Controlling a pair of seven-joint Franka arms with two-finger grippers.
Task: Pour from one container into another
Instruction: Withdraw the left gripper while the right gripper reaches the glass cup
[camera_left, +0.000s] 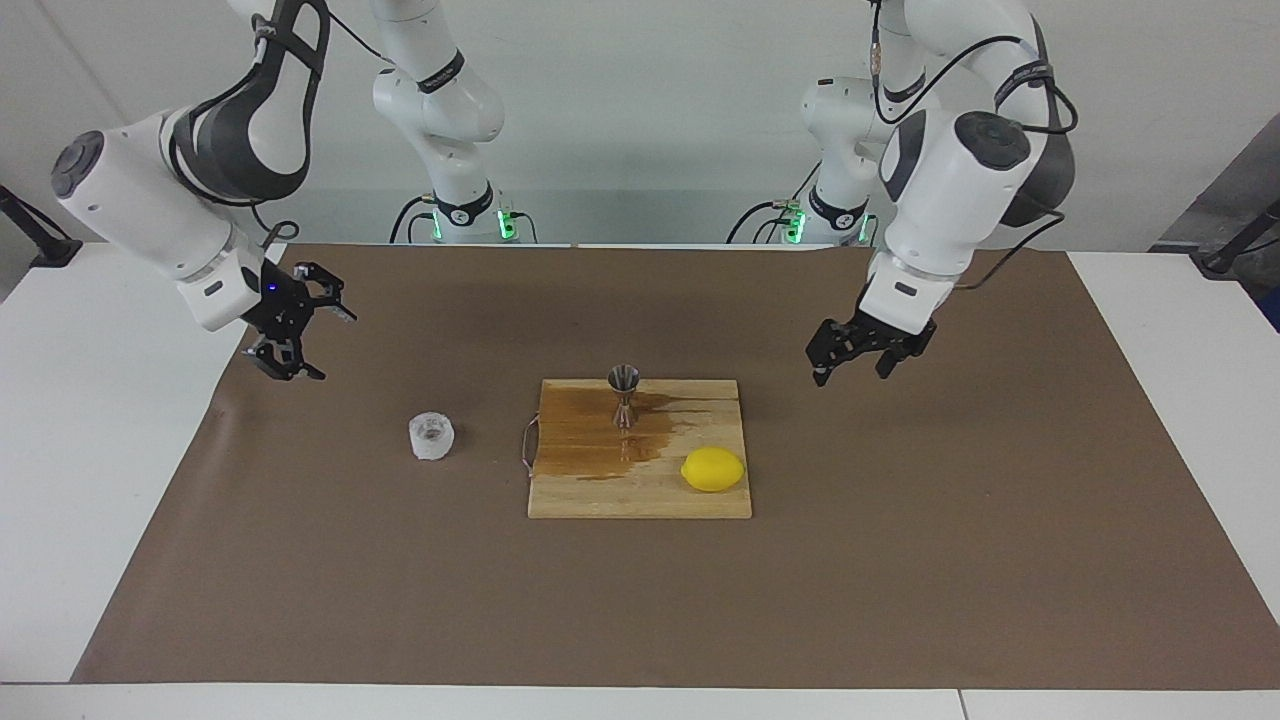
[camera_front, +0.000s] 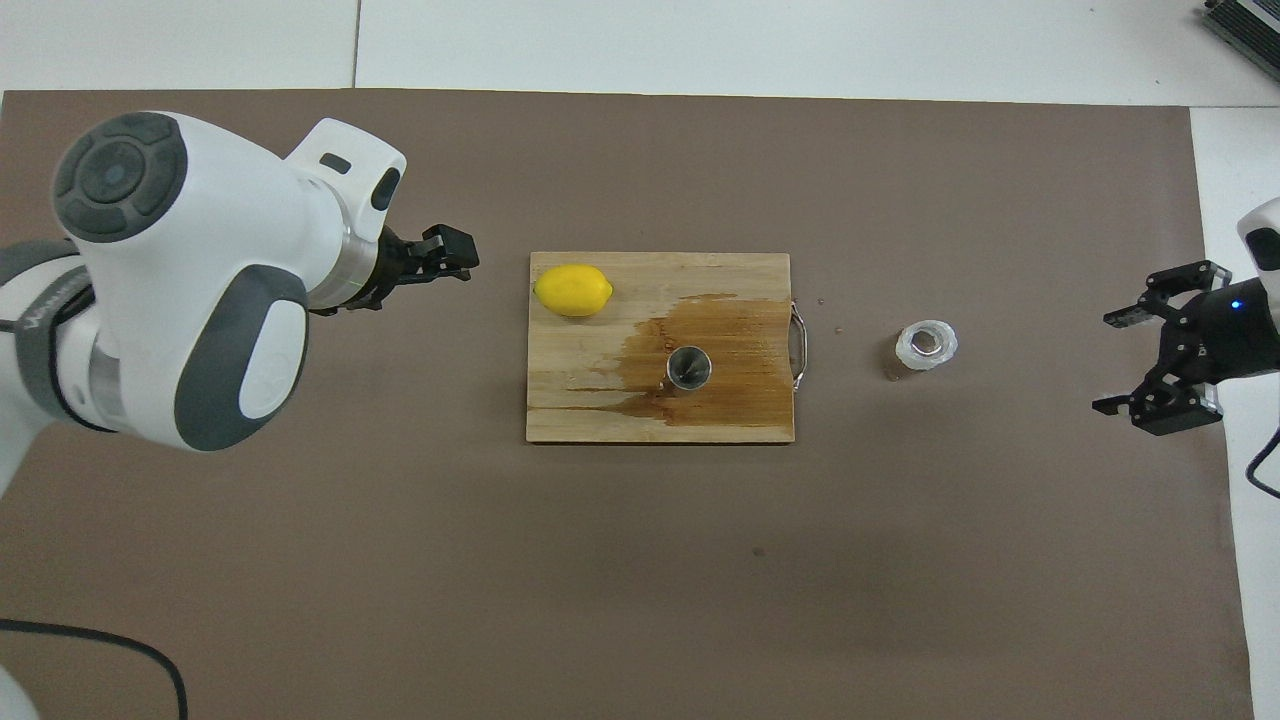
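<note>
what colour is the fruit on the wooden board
Yellow: the lemon on the board, clearest in the overhead view.

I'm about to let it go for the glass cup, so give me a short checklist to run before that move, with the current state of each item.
1. Right pincer open and empty: ok.
2. Left pincer open, empty, off the cutting board: ok.
3. Glass cup upright on the brown mat, nothing touching it: ok.
4. Steel jigger upright on the board, mouth up: ok.
5. Board dry around the jigger: not ok, a brown wet stain spreads there.
6. Liquid left in the cup: cannot tell, only a brownish inside shows.
</note>
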